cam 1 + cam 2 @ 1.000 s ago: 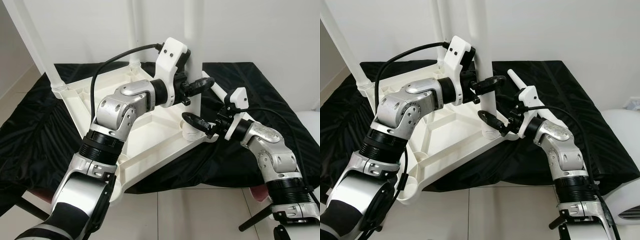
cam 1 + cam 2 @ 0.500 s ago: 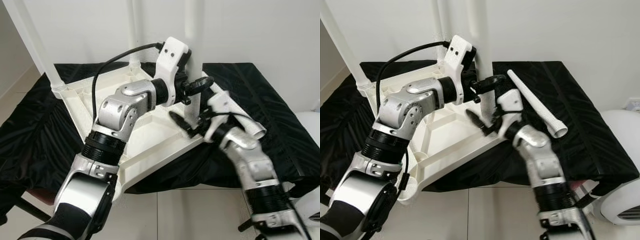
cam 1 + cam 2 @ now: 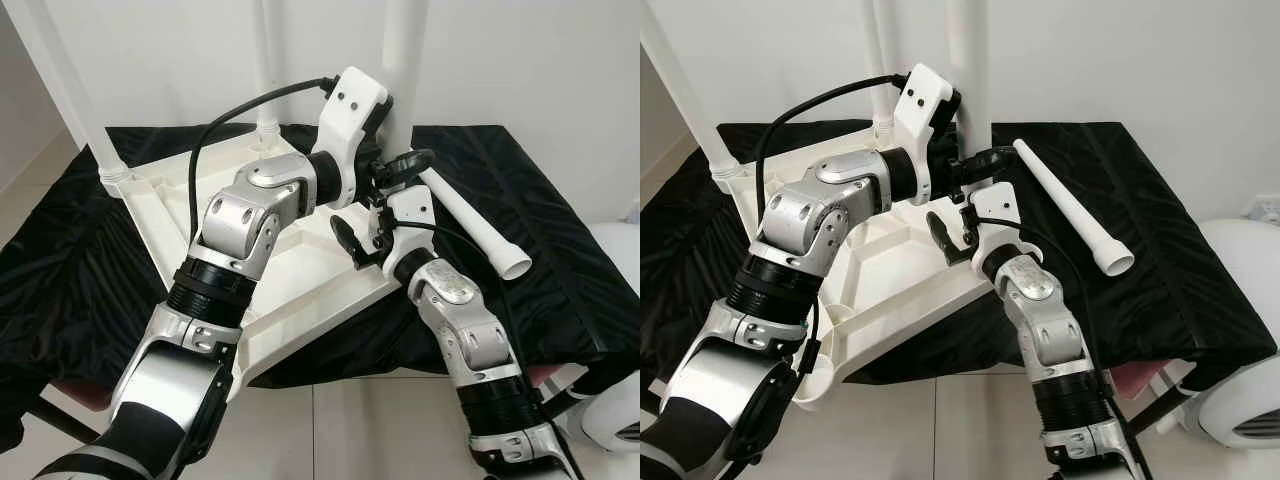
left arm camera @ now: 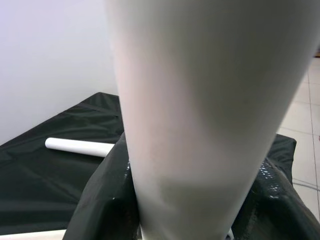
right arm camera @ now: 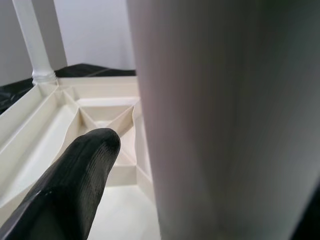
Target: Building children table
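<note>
The white children's table top (image 3: 290,290) lies upside down on a black cloth. An upright white leg (image 3: 405,60) stands at its near right corner. My left gripper (image 3: 398,170) is shut on that leg, with one black finger (image 3: 410,158) hooked across its front. Just below it, my right gripper (image 3: 360,235) is open at the leg's lower part. One black finger (image 5: 70,185) stands a little off the leg (image 5: 220,125) in the right wrist view. A loose white leg (image 3: 470,225) lies on the cloth to the right.
Two more legs stand upright, one at the far left corner (image 3: 60,90) and one at the rear corner (image 3: 265,60). The black cloth (image 3: 560,250) drapes over the support's edges. A white rounded appliance (image 3: 620,425) sits on the tiled floor at lower right. A white wall is behind.
My right arm has swung in from the right of the corner to sit against the upright leg under the left gripper, which uncovers the loose leg on the cloth. The left gripper kept its hold.
</note>
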Tool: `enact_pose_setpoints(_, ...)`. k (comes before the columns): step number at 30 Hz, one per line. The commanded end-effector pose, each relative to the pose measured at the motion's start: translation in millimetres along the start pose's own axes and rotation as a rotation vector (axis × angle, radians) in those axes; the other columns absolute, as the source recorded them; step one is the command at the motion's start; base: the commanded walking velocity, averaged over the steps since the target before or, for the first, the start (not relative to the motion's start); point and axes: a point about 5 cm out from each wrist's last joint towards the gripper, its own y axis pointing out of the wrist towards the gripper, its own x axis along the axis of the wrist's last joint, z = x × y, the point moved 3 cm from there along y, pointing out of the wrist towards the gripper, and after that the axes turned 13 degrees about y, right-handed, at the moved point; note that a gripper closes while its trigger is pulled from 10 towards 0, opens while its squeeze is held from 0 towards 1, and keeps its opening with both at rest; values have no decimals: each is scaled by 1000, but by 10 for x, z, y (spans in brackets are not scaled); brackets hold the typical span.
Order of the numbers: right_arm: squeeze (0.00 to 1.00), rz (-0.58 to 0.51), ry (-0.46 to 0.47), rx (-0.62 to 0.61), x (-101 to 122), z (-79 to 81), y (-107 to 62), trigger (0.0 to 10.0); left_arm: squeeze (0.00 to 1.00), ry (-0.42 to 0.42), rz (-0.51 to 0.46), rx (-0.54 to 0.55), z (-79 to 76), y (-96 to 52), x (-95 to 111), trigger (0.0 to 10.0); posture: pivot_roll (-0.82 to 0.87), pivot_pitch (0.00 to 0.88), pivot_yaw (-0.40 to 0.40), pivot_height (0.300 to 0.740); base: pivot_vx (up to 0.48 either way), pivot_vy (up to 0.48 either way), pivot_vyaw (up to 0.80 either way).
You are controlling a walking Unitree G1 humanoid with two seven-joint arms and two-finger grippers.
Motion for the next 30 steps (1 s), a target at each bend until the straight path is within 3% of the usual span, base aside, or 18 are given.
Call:
enact_pose_setpoints(1, 0, -8, -7, -7, 46, 9, -5, 10000, 0, 19, 31, 138, 123, -2, -20, 10000, -66, 44, 18, 740, 0, 0, 0)
enact_pose_setpoints(19, 0, -8, -55, -27, 177, -38, -88, 10000, 0, 36, 63, 131, 122, 1, -143, 10000, -86, 34, 22, 740, 0, 0, 0)
enact_pose_setpoints(30, 0, 45, -34, -41, 40, -83, -114, 10000, 0, 47, 56, 148, 192, -5, -107, 10000, -76, 45, 17, 740, 0, 0, 0)
